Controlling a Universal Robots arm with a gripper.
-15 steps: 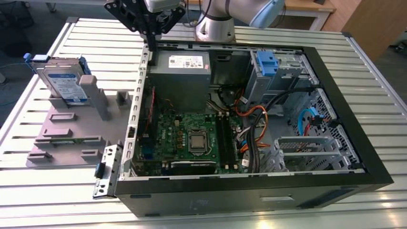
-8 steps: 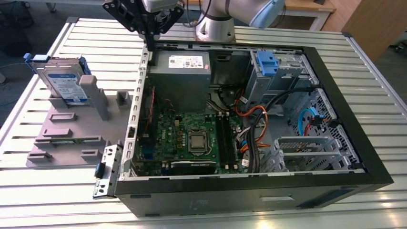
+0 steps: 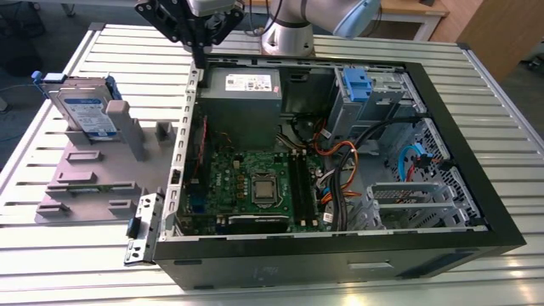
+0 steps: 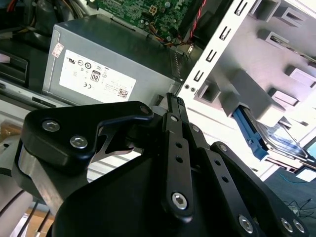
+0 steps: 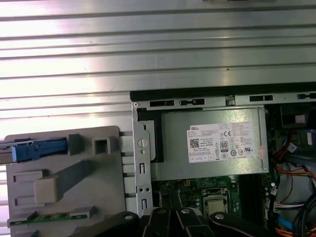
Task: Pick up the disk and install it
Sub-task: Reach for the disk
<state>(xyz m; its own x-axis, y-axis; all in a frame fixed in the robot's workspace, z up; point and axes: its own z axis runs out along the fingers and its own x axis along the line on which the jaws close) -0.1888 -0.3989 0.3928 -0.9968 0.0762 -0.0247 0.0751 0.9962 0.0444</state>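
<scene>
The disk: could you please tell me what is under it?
The disk stands on edge on the grey fixture plate, which lies on the slatted table. The fixture's upright blocks cover its lower edge, so how it seats cannot be seen.

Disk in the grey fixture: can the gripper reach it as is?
Probably yes. The disk stands upright in the grey fixture beside the case, top edge exposed, nothing over it. The gripper hangs empty above the case wall on the fixture's side, jaws shut, so it would have to open.
</scene>
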